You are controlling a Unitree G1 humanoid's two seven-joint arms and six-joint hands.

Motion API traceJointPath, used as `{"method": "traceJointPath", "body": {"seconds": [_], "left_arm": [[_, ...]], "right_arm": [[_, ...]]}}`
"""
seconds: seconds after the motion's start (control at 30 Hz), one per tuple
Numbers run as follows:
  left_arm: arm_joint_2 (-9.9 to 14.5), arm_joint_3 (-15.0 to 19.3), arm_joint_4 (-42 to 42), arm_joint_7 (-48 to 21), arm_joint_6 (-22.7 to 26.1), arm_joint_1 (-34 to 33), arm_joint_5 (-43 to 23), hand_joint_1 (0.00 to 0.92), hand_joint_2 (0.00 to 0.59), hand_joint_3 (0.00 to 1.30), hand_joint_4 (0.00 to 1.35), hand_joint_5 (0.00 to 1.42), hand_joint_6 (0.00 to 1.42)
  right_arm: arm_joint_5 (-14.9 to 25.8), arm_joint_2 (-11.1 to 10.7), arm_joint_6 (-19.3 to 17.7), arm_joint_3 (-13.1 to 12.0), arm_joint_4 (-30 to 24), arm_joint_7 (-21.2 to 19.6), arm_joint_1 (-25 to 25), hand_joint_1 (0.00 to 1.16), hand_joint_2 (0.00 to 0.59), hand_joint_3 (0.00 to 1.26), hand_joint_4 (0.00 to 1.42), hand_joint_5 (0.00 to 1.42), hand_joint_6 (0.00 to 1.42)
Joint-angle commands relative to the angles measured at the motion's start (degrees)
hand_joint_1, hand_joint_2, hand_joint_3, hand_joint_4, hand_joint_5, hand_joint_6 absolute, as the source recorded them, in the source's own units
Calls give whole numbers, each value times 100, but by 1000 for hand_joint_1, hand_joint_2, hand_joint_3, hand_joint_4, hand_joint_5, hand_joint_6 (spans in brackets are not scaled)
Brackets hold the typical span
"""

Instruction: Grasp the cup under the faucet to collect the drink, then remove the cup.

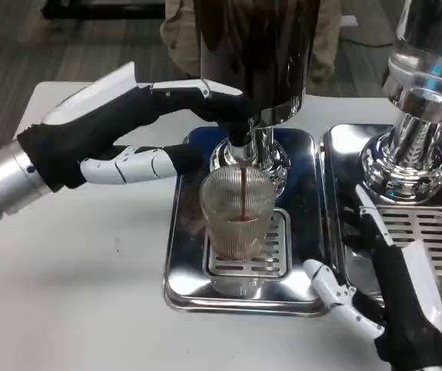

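Left hand (140,116) presses the faucet (240,135) lever; dark drink streams into the cup (238,212) just below it, barely filled. Right hand (375,301), fingers spread and empty, moves beside the cup; removal remains.

You look down from one camera up on the robot's head or chest. It faces forward and tilts down at the white tabletop (66,309). It sits close, so the shiny drip tray (186,255) is right in front of you. The floor shows far off at the top, and no second view shares the scene
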Motion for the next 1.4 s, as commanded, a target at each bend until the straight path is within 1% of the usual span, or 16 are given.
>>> {"method": "traceJointPath", "body": {"seconds": [0.03, 0.17, 0.27, 0.47, 0.77, 1.13, 1.4], "left_arm": [[111, -149, -69, -127, -37, 197, 259, 0, 116, 291, 284, 327, 315], [116, -166, -89, -93, -24, 223, 265, 0, 120, 291, 284, 327, 313], [121, -165, -107, -82, -17, 240, 260, 0, 122, 291, 284, 327, 313], [134, -175, -121, -69, 4, 270, 250, 0, 126, 291, 284, 327, 313], [145, -171, -174, -45, 21, 311, 241, 0, 136, 291, 284, 316, 293], [155, -177, -215, 0, 34, 357, 265, 0, 141, 291, 284, 316, 291], [172, -176, -278, 37, 71, 419, 284, 0, 142, 297, 284, 316, 291]], "right_arm": [[106, 10, 154, -6, -106, 215, -103, 426, 248, 2, 42, 131, 267], [136, -17, 286, 24, -121, 438, -214, 439, 228, 0, 2, 84, 239], [148, -26, 367, 30, -121, 561, -288, 457, 219, 0, 0, 34, 218], [217, -10, 499, 49, 25, 786, -571, 477, 203, 0, 0, 5, 183], [312, 25, 635, 42, 240, 894, -876, 483, 200, 0, 0, 0, 168], [419, 92, 612, 81, 671, 880, -1249, 495, 195, 0, 0, 0, 147], [533, 108, 582, 129, 907, 983, -1522, 495, 195, 0, 0, 0, 146]]}}
